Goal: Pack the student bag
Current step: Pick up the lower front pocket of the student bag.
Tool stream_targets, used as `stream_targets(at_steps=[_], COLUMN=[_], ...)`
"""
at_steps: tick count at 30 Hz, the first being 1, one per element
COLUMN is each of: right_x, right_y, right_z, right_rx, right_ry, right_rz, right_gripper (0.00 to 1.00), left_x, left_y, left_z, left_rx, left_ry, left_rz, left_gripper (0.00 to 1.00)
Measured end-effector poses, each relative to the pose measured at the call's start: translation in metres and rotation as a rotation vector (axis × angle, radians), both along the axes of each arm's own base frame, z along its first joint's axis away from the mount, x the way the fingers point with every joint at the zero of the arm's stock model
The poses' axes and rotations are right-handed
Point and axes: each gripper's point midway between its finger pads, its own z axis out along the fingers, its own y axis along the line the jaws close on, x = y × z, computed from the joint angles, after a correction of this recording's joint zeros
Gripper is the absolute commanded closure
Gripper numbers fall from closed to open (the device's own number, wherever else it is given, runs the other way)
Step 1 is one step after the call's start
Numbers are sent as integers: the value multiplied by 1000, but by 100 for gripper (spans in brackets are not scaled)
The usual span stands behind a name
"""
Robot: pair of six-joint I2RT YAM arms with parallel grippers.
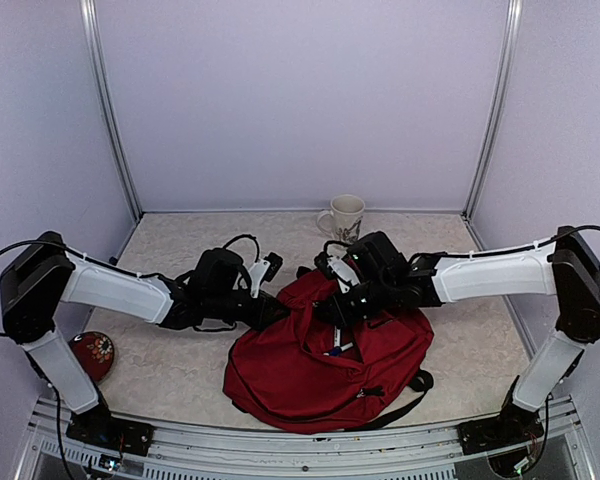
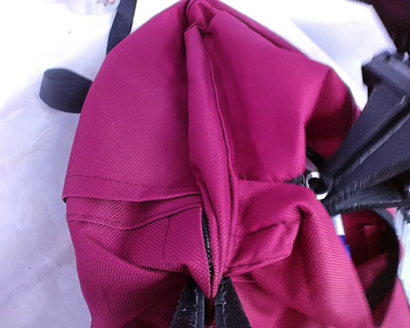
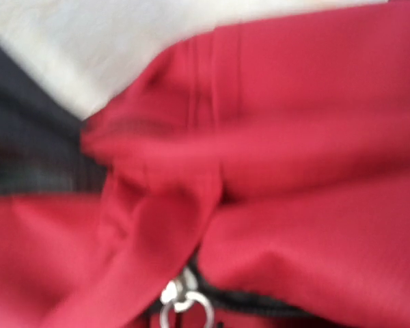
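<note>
The student bag [image 1: 310, 370], a big dark-red backpack, lies on the table between my arms with its top towards the back. My left gripper [image 1: 279, 310] is at its upper left edge. In the left wrist view that gripper [image 2: 210, 309] is shut on a raised fold of the bag [image 2: 253, 123] beside a black zipper. My right gripper [image 1: 333, 311] holds the zipper pull at the bag's top. Its black fingers [image 2: 369, 164] meet at the metal zipper pull [image 2: 316, 183]. The right wrist view is blurred and shows the zipper pull [image 3: 184, 304] low in the middle, with the fingers hidden.
A white mug [image 1: 345, 215] stands at the back by the wall. A round red object [image 1: 93, 352] lies near the left arm's base. Pens [image 1: 338, 346] show in the bag's opening. A black strap [image 1: 405, 392] trails off the bag's front right.
</note>
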Motion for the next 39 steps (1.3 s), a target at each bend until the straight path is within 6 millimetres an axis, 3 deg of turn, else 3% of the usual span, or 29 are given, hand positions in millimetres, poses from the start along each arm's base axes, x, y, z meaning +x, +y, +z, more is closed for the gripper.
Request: stream_targets(at_steps=[6, 7, 9, 10, 14, 16, 20, 24, 27, 31, 33, 37, 39], right_x=[-35, -39, -45, -48, -49, -46, -45, -44, -44, -42, -41, -36, -34], right_y=[-13, -13, -12, -11, -3, 1, 0, -3, -3, -5, -6, -8, -10], right_z=[-6, -4, -2, -2, 0, 2, 1, -3, -5, -6, -6, -6, -6], right_rx=[23, 34, 48, 49, 41, 38, 22, 12, 12, 9, 10, 11, 13], right_ry=[86, 95, 113, 122, 139, 131, 131, 148, 156, 160, 164, 169, 171], right_rz=[74, 88, 113, 126, 179, 196, 217, 217, 217, 209, 203, 183, 173], right_gripper=[100, 100, 100, 100, 100, 100, 100, 100, 100, 100, 100, 100, 100], left_x=[-15, -20, -30, -34, -43, -33, 9, 35, 37, 22, 17, 11, 6], left_y=[-2, -4, -11, -14, -20, -12, 8, -18, -37, -43, -43, -44, -47], left_z=[15, 15, 13, 13, 20, 24, 38, 45, 25, -7, -12, -13, -12], left_rx=[-63, -61, -45, -40, -74, -104, -145, -154, -130, -63, -49, -53, -58], left_ry=[-1, 1, -2, -5, 29, 59, 77, 74, 122, 195, 206, 217, 221], left_rz=[-47, -59, -92, -107, -170, -161, -110, -162, -216, -264, -277, -304, -327], left_gripper=[100, 91, 53, 43, 22, 13, 9, 7, 7, 16, 31, 69, 96])
